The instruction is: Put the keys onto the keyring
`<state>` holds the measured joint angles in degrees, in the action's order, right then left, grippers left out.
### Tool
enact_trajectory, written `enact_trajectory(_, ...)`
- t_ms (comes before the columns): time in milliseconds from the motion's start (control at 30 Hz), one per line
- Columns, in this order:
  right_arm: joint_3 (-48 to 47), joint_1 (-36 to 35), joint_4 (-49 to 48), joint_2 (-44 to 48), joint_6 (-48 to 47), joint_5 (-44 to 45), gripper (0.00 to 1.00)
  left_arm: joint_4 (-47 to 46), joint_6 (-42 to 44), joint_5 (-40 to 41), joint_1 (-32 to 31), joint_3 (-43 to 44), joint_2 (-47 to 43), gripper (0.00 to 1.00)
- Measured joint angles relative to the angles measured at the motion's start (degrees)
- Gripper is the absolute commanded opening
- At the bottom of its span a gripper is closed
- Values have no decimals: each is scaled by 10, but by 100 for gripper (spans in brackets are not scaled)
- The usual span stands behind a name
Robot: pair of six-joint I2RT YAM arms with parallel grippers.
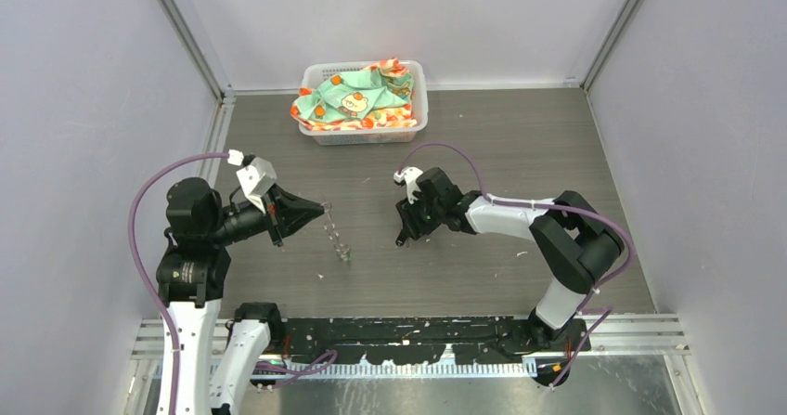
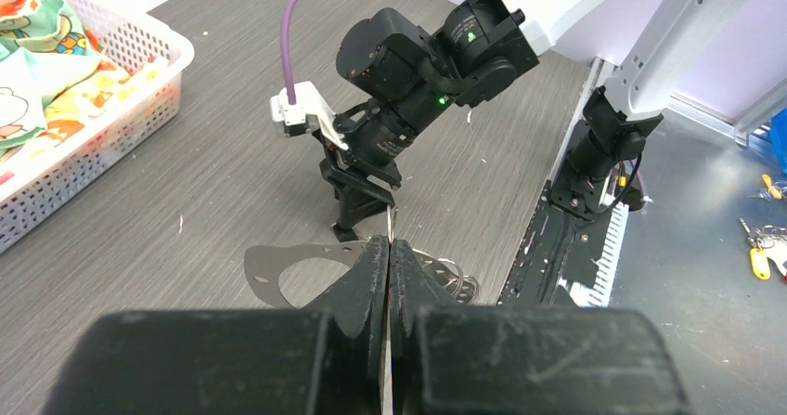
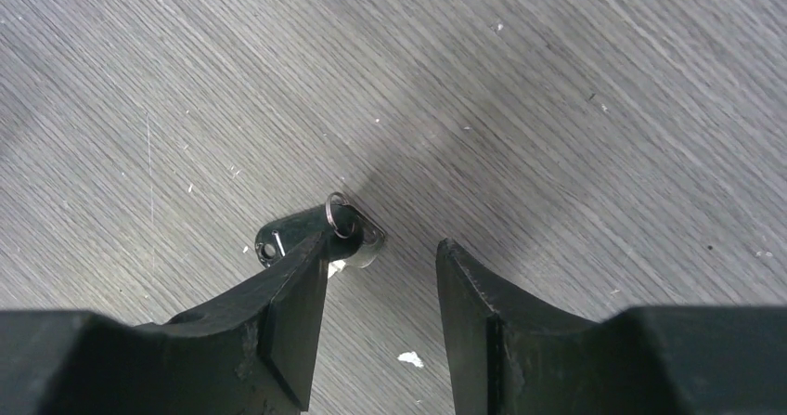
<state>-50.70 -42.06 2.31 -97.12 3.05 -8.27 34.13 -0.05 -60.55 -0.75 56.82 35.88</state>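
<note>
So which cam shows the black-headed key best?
Right wrist: the small black-headed metal key lies on the grey wood-grain table mid-frame, partly behind the right end effector. Top external shows at most a dark speck there. Left wrist doesn't clearly show it.

Holding the left gripper (image 2: 388, 252) pinched fully together, raised and aimed rightward; pointing the right gripper (image 3: 381, 259) steeply downward, elbow bent, jaws standing partly apart.

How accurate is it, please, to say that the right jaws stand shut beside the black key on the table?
Not quite: the right jaws stand open, not shut, as the right wrist view shows. They are indeed beside the black key on the table.
</note>
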Motion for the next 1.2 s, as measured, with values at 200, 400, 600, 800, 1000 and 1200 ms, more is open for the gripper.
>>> enact_trajectory(200, -6, 9, -3, -12, -10, -24, 44, 0, 0, 2, 0, 0, 0, 1)
enact_trajectory(400, -25, 10, -12, -34, -14, -48, 37, 0, 0, 4, 0, 0, -1, 0)
enact_trajectory(600, -30, 10, -16, -41, -15, -57, 23, 0, 0, 6, 0, 0, -1, 1)
enact_trajectory(800, -35, 10, -2, -42, -16, -62, 19, 1, 0, 6, 0, 0, -1, 1)
enact_trajectory(1000, -37, 10, 5, -42, -16, -67, 3, 0, 0, 6, 0, 0, -1, 0)
enact_trajectory(1200, -38, 10, 10, -41, -16, -74, 1, 0, 0, 12, 0, 0, -1, 1)
